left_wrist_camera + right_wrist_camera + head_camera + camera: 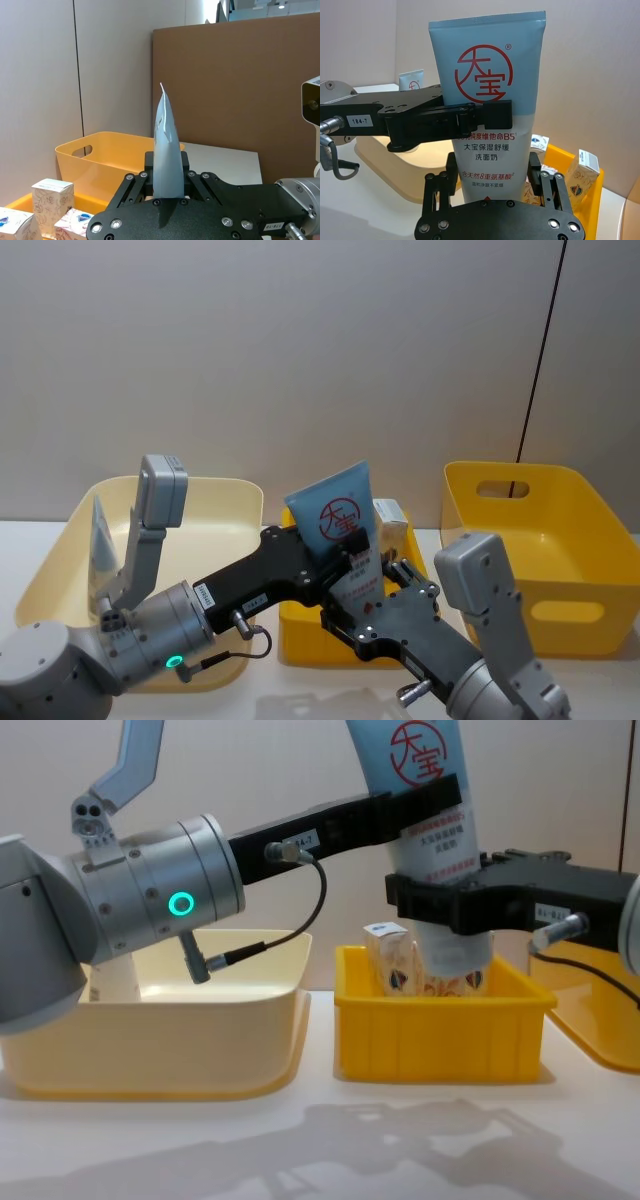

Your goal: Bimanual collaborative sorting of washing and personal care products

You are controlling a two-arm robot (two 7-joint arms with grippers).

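- A cream bin (215, 502) stood at the left end of the table. A second pale-blue tube (103, 540) leaned against its left wall, so this was probably the bin meant for tubes.
- The left gripper (425, 805) reached in from that side and was clamped on the flat upper half of the pale-blue squeeze tube (485, 55), just under the red circle logo.
- The tube was held upright in the air, crimped end up, above the small yellow tray (440, 1030). Only the left arm gripped it as the right closed in, which looked like a handover.
- White cartons (385, 955) stood upright in the tray below the tube's lower end. They were packed close together, perhaps awaiting their turn.
- The right gripper (450, 900) was closing around the tube's lower part, its fingers still open on either side. Gripping low would leave the upper half free for the other arm.
- A yellow bin (590, 570) stood at the right, well apart from the tube.
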